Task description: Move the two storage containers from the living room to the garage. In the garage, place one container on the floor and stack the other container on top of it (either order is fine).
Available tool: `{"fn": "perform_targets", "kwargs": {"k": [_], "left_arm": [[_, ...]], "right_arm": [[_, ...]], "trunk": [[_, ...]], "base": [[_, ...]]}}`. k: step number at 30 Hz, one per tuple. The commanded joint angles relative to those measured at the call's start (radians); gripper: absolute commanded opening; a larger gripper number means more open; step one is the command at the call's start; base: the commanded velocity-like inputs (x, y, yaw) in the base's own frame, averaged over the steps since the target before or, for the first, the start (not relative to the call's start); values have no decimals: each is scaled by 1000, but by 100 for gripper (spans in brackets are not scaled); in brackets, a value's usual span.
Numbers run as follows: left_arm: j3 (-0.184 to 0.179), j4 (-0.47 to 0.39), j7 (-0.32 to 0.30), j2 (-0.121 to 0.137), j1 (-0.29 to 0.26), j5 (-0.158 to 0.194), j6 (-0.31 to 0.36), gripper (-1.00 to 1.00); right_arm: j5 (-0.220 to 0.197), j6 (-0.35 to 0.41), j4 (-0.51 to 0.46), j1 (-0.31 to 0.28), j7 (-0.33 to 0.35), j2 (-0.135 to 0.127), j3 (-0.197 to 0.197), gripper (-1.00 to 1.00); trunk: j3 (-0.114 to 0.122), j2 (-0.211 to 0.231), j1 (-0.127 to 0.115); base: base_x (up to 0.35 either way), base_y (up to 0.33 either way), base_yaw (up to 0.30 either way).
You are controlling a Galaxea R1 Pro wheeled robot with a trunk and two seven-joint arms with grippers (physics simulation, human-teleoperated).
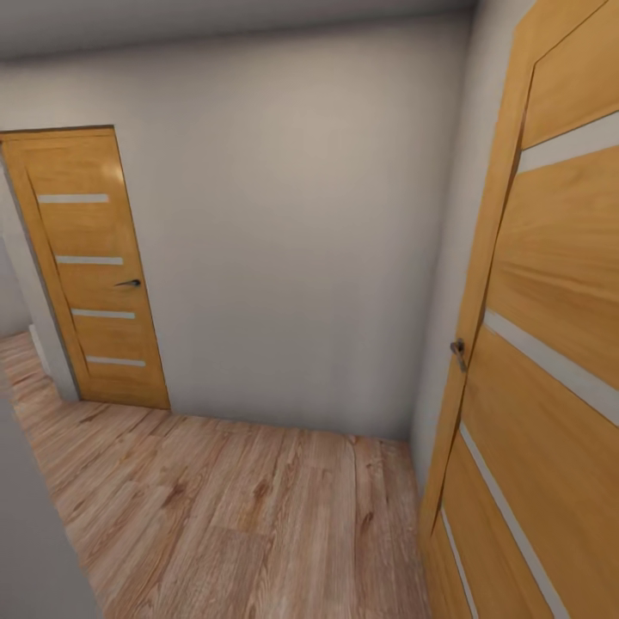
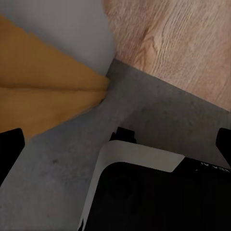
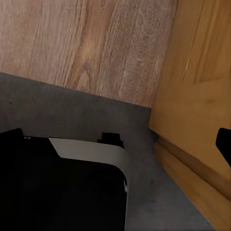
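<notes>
The two storage containers are out of view. In the left wrist view my left gripper (image 2: 115, 144) is open: its dark fingertips (image 2: 10, 147) stand at the picture's two edges with nothing held between them. My right gripper (image 3: 115, 139) is open too, one dark fingertip (image 3: 224, 144) at the edge and nothing in its grasp. Both grippers hang low over my black-and-white base (image 2: 144, 187), above a dark grey matte floor (image 2: 53, 168) that meets pale wood planks (image 2: 178, 38).
I face a plain grey-white wall (image 1: 292, 232) in a narrow hallway with a wood-plank floor (image 1: 232, 516). A shut honey-brown door (image 1: 90, 266) stands at the back left. An open door leaf (image 1: 550, 344) is close on my right, beside the right gripper (image 3: 197, 96).
</notes>
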Motion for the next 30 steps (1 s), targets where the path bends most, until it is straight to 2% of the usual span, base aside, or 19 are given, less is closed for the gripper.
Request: {"fn": "perform_targets", "kwargs": {"k": [1, 12, 22, 30], "left_arm": [[-4, 1, 2, 0, -1, 7, -3, 100], [-4, 1, 2, 0, -1, 7, -2, 100], [-3, 1, -4, -2, 2, 8, -1, 100], [-3, 1, -4, 0, 2, 8, -1, 100]], "right_arm": [[-9, -6, 3, -1, -1, 0, 9, 100], [-9, -9, 3, -1, -1, -1, 10, 100], [-5, -7, 3, -1, -4, -2, 14, 100], [-5, -7, 3, -1, -4, -3, 15, 100]], "trunk": [[-1, -1, 0], [-1, -1, 0], [-1, -1, 0], [-1, -1, 0]], "base": [[243, 0, 0], [309, 0, 0], [11, 0, 0], [266, 0, 0]]}}
